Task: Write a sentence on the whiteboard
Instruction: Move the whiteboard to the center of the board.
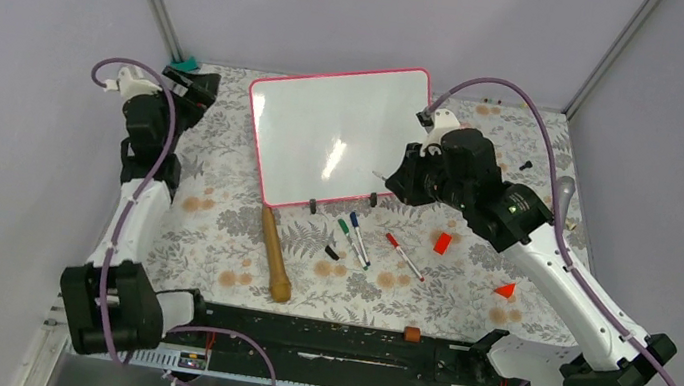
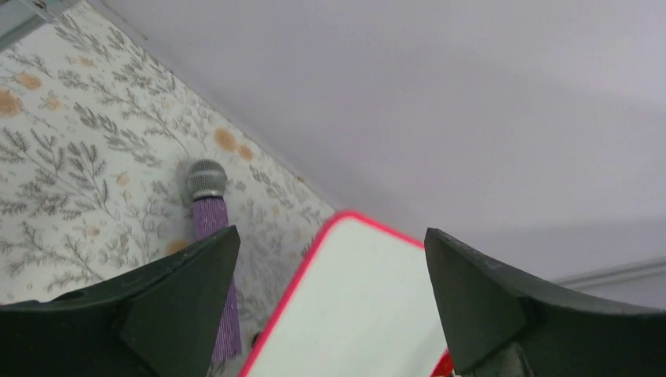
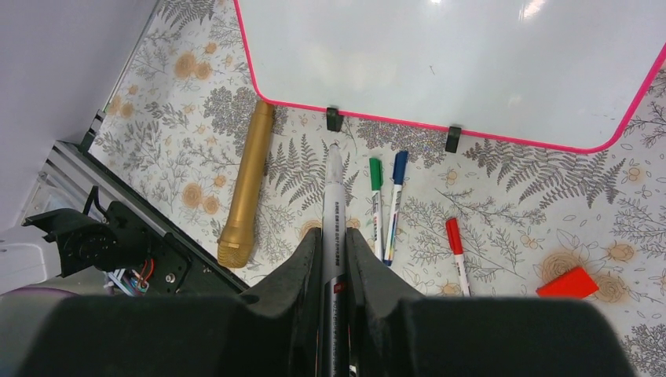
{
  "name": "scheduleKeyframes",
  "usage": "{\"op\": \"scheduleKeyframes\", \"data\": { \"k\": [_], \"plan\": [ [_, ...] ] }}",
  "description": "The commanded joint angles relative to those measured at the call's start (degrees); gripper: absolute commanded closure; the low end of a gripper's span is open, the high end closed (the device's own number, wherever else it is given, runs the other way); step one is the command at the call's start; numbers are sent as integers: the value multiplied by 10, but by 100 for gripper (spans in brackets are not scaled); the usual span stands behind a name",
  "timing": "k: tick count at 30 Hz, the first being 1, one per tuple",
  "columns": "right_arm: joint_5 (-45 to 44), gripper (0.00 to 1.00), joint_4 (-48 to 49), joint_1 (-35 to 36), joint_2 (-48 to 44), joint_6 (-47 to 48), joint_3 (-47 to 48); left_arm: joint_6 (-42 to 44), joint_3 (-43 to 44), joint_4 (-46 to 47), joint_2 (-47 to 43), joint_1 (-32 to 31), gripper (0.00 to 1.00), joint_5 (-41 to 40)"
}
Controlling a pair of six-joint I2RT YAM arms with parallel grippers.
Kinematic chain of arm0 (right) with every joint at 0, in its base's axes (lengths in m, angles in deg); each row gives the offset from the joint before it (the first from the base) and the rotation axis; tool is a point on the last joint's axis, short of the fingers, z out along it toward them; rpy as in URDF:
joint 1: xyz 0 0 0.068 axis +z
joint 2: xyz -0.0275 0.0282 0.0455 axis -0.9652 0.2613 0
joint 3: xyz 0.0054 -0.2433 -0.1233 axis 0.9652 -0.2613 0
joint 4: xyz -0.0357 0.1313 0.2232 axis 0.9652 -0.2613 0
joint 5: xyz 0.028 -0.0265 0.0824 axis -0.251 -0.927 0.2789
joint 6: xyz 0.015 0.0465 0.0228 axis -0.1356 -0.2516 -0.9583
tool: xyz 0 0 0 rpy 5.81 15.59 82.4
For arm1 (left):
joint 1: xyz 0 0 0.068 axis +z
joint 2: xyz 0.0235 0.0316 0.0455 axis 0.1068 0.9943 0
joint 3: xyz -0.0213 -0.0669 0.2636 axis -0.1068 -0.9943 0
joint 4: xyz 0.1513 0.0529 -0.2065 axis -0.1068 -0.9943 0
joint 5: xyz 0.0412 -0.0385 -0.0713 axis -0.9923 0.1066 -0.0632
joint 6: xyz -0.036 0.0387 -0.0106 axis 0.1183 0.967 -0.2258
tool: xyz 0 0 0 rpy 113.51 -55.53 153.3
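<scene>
The whiteboard (image 1: 336, 132) lies flat at the back middle of the table, its pink-red frame and two black clips (image 1: 314, 205) towards me. No words of the sentence show on it, only glare. My right gripper (image 1: 405, 184) is at the board's near right corner, shut on a grey-white marker (image 3: 333, 196). The marker's tip points at the board's near edge between the clips and hangs over the cloth. The board fills the top of the right wrist view (image 3: 440, 63). My left gripper (image 1: 193, 86) is open and empty, off the board's left edge. The left wrist view shows a board corner (image 2: 353, 314) between its fingers.
A gold microphone (image 1: 275, 254) lies in front of the board. Green (image 1: 345, 229), blue (image 1: 359, 239) and red (image 1: 404, 256) markers and a black cap (image 1: 332, 251) lie beside it. Two red blocks (image 1: 442, 242) (image 1: 505, 290) sit near right. A purple microphone (image 2: 210, 236) lies far right.
</scene>
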Motion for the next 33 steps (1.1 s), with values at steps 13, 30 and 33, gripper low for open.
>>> {"op": "scheduleKeyframes", "data": {
  "k": [13,30,33],
  "plan": [
    [-88,100,52,-117,13,-102,-20,113,502,-186,323,-135,8,-38],
    [-10,100,122,-307,355,-188,233,91,63,-59,-15,-138,4,-127],
    [33,100,121,-328,413,-180,285,81,-3,-51,-70,-140,3,-119]
  ]
}}
